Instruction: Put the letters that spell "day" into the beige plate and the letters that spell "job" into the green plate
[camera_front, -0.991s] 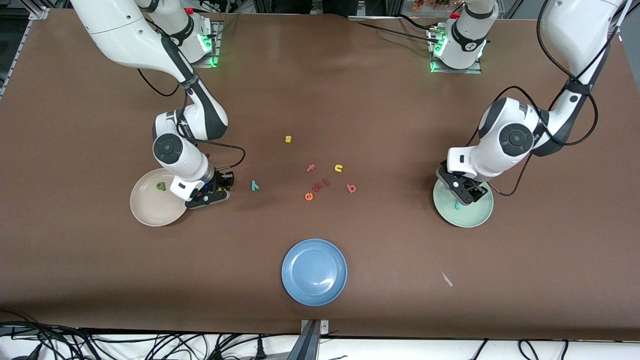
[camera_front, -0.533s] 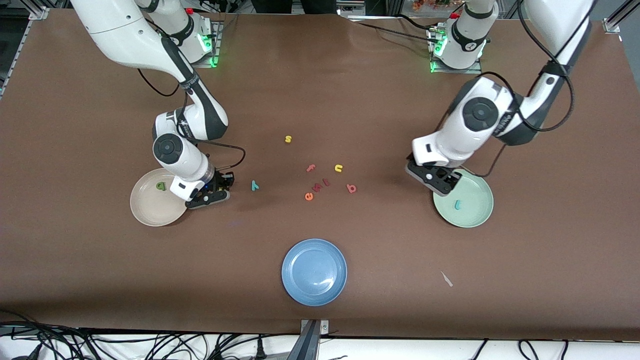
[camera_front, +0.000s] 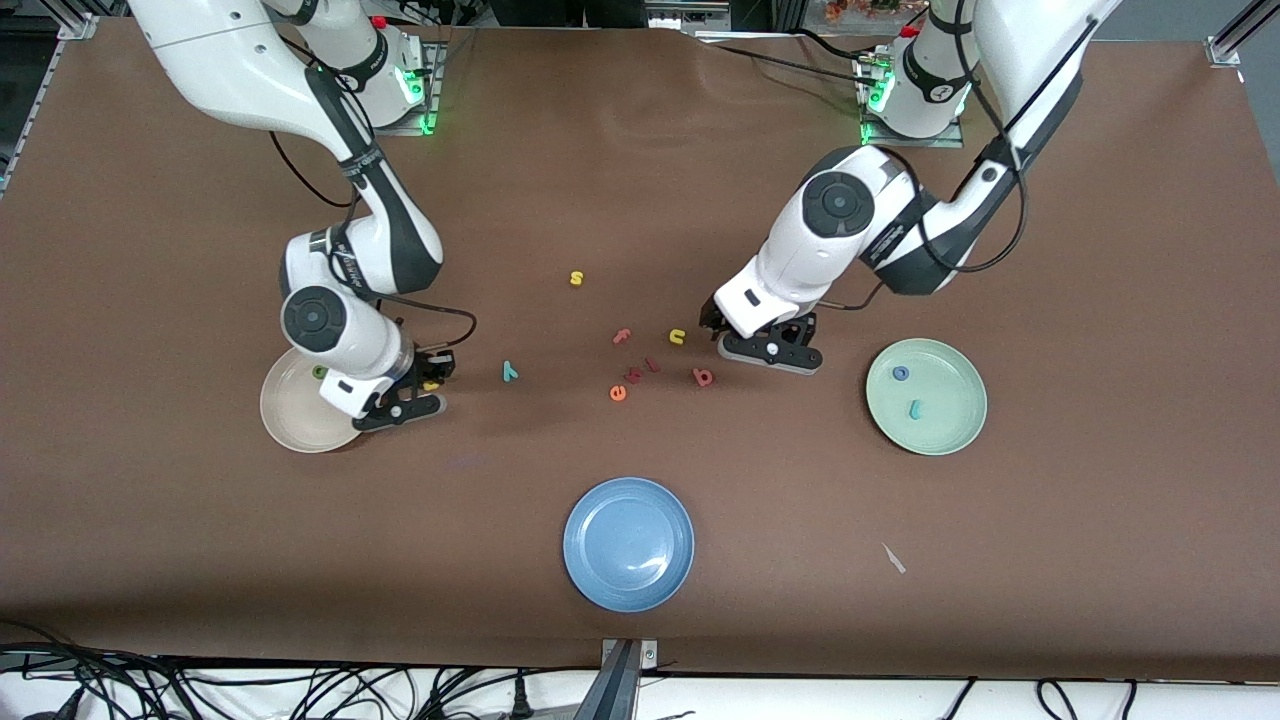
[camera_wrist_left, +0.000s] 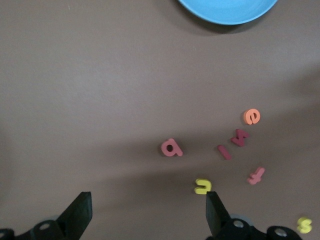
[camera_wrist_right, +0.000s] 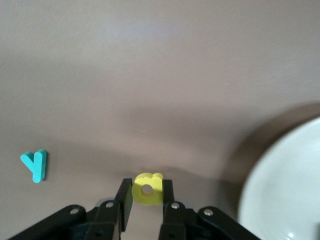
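Just beside the round cream-beige shallow plate (camera_front: 300, 418), toward the table's middle: right gripper (camera_wrist_right: 146, 199) clamped on the small yellow foam a (camera_wrist_right: 147, 189). Over the pinkish-red foam b (camera_front: 703, 377): left gripper (camera_wrist_left: 146, 212), fingers spread wide, empty.

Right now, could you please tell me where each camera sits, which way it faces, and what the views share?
Front view: high across the table, facing both arms' bases; shows both whole arms, the beige plate, green plate and blue plate.
Left wrist view: on the left arm, looking down past its open fingers at the pinkish-red b.
Right wrist view: on the right arm, looking down; its fingers pinch the yellow a.
Shared: the teal y shows in right wrist and front views; the b in left wrist and front.
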